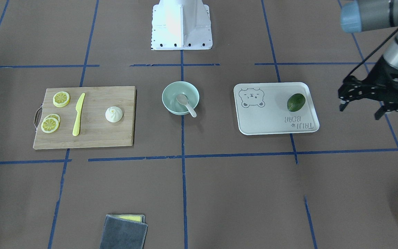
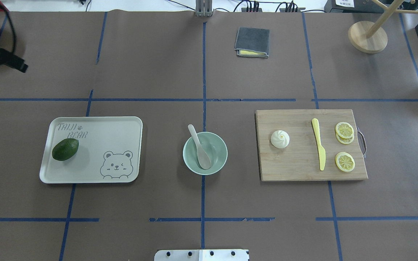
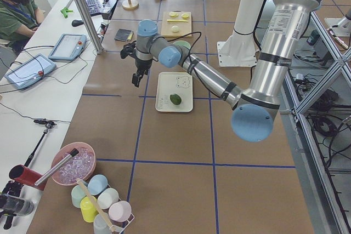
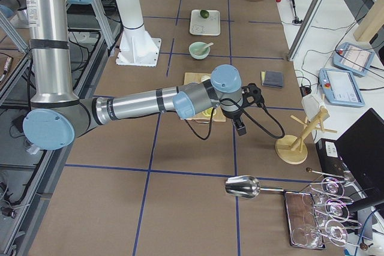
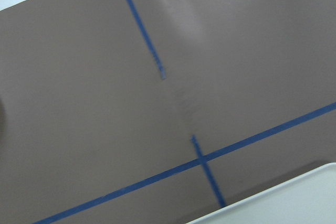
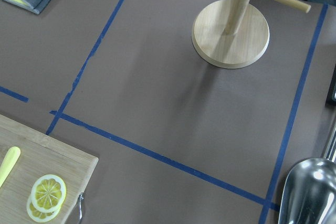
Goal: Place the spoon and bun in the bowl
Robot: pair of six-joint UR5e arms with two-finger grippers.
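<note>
The spoon (image 2: 200, 148) is in the bowl (image 2: 219, 146), so grab the bun (image 2: 280, 139) softly from above (left gripper (image 1: 360, 111) hangs wide apart; right gripper (image 4: 240, 128), wide apart too)

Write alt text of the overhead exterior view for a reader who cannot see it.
A pale green bowl at the centre holds a beige spoon. To its right, a white bun, a yellow knife and lemon slices lie on a cutting board; to its left, an avocado on a tray.
</note>
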